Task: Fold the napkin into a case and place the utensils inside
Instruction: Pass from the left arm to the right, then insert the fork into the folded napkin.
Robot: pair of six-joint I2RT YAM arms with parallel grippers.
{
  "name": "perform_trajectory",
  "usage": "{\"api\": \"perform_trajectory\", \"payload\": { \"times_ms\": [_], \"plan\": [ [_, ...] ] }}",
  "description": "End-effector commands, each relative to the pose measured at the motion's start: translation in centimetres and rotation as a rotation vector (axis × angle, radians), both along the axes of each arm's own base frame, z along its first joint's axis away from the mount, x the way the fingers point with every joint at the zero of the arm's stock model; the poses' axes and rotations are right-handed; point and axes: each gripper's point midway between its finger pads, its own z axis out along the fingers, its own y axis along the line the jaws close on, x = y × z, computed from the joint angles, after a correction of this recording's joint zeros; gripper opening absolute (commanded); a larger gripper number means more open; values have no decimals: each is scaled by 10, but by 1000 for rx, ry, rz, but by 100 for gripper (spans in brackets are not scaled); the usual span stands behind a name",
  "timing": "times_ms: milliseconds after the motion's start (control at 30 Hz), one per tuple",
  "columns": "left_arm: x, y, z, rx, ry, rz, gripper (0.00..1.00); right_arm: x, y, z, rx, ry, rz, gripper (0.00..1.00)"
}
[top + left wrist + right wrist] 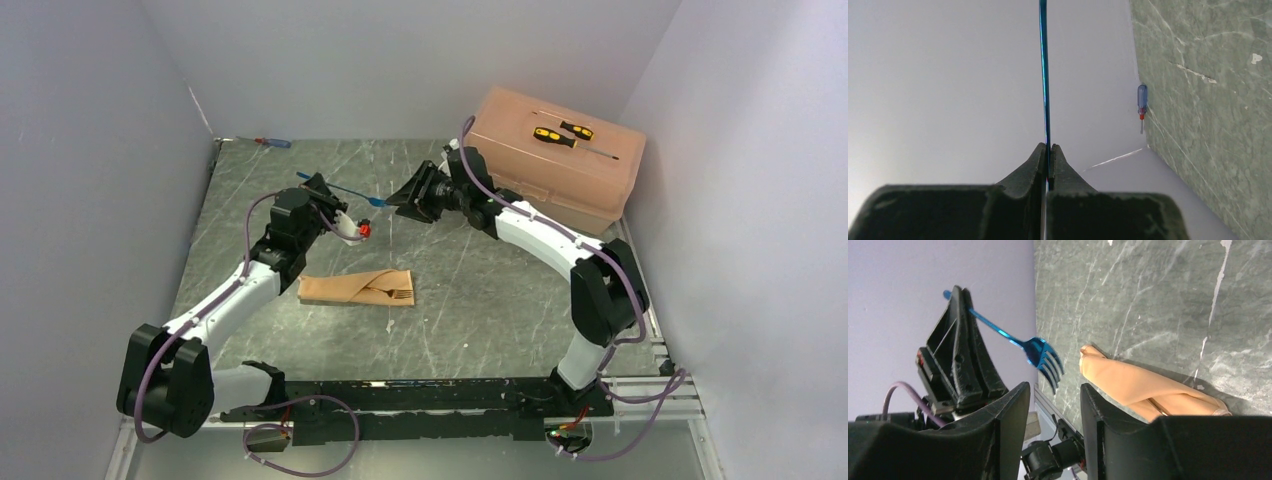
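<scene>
The peach-orange napkin (350, 289) lies folded as a narrow case on the table, with a gold fork (398, 294) sticking out of its right end. My left gripper (319, 187) is above the table, shut on the handle of a blue fork (350, 193). In the left wrist view the thin blue handle (1044, 75) runs edge-on out of the shut left gripper (1048, 149). My right gripper (394, 204) stands open just right of the tines. In the right wrist view the blue fork (1040, 352) hangs just beyond the open right gripper (1053, 390), with the napkin (1138, 385) behind it.
A hard pink plastic box (590, 185) stands at the back right with two yellow-and-black screwdrivers (560, 133) on its lid. A red-and-blue screwdriver (272, 143) lies by the back wall, seen too in the left wrist view (1142, 99). White walls close in the table.
</scene>
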Motion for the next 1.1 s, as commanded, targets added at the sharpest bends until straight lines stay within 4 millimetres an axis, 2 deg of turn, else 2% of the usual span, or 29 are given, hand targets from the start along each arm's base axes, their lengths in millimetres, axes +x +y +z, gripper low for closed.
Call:
{"api": "perform_trajectory", "payload": {
  "times_ms": [0,400,533,600,633,667,700,733,767,867,900,1067],
  "plan": [
    [-1,3,26,-53,-77,33,3,19,8,18,48,-34,-50,43],
    [-4,0,22,-48,-72,21,3,36,17,25,98,-47,-82,30],
    [-3,0,23,-56,-67,24,3,36,19,23,108,-37,-77,19],
    [-4,-1,22,-63,-63,27,3,37,19,22,108,-35,-76,10],
    [-5,-1,21,-74,-51,28,6,37,19,22,109,-35,-75,4],
    [-5,-1,20,-97,-29,32,14,38,18,23,110,-40,-76,0],
    [-10,0,5,-112,67,45,26,38,18,24,107,-46,-73,0],
    [-15,2,-5,-155,165,74,44,40,14,25,97,-57,-75,0],
    [-19,3,-10,-230,247,117,58,43,10,27,82,-70,-78,0],
    [-45,6,-40,-417,579,266,92,47,-8,29,32,-117,-95,0],
    [-53,6,-41,-513,672,320,94,47,-16,32,20,-141,-100,0],
    [-102,17,-75,-712,1114,513,94,34,-56,7,-92,-131,-139,0]
  ]
}}
